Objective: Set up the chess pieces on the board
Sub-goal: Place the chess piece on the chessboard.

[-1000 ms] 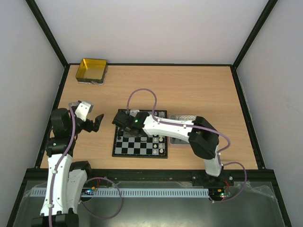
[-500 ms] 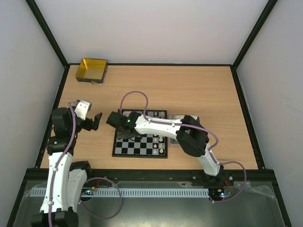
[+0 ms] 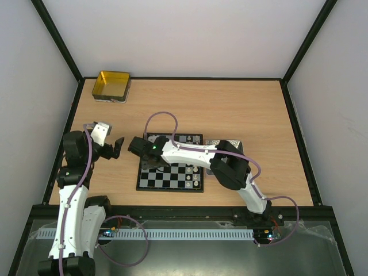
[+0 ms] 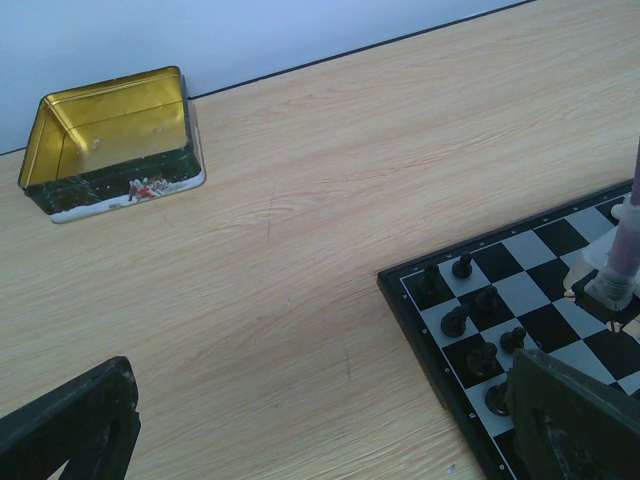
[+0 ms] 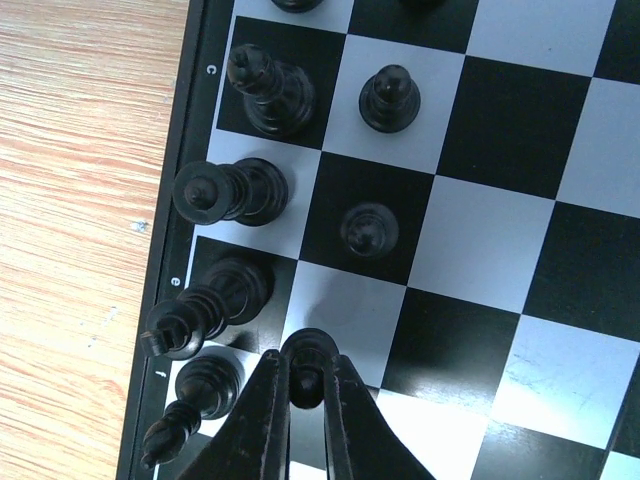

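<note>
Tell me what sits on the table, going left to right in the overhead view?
Gold tin → chessboard → grey tray.

Black chess pieces (image 5: 388,98) line one edge of the board (image 5: 500,130).
</note>
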You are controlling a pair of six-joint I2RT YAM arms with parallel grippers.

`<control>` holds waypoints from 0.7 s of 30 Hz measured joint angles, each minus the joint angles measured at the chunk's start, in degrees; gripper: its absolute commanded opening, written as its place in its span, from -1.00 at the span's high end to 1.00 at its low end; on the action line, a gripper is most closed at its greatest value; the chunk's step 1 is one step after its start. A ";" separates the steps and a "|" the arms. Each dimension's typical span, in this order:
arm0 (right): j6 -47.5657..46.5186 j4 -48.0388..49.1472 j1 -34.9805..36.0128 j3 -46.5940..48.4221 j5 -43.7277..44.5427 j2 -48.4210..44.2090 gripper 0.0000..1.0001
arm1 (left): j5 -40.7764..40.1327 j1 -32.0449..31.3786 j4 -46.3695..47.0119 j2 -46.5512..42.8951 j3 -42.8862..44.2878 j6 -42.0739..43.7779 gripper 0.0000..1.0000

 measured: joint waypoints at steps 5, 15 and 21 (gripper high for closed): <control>-0.02 0.00 0.00 0.00 0.33 0.66 0.86 | 0.00 0.22 0.00 0.00 0.00 0.00 -0.99; -0.04 0.02 -0.04 0.09 0.52 1.29 0.85 | 0.00 0.24 0.00 -0.02 -0.02 0.04 -0.98; -0.04 0.00 -0.15 0.09 0.85 1.29 0.84 | 0.02 0.24 0.00 -0.02 -0.02 0.17 -0.98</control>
